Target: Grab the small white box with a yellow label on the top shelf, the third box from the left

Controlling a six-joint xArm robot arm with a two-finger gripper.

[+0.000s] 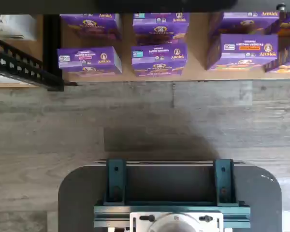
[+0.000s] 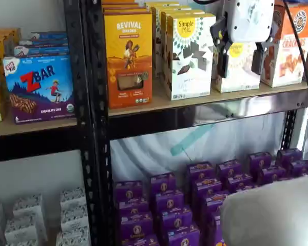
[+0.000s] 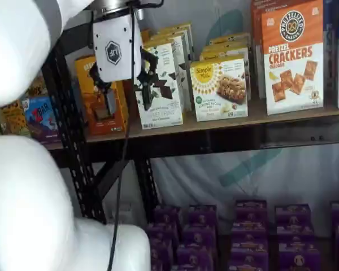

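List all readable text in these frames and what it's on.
"REVIVAL": orange carton.
"Simple Mills": the small white box and tall white carton.
"PRETZEL CRACKERS": orange crackers carton.
"ZBAR": blue box.
"Annie's": purple boxes.
Smaller print is too blurred to read.

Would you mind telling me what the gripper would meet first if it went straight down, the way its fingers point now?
Probably the front of the top shelf, or nothing until the purple boxes below. The open gripper hangs fingers-down before the small white box, but how far out from the shelf it hangs is unclear.
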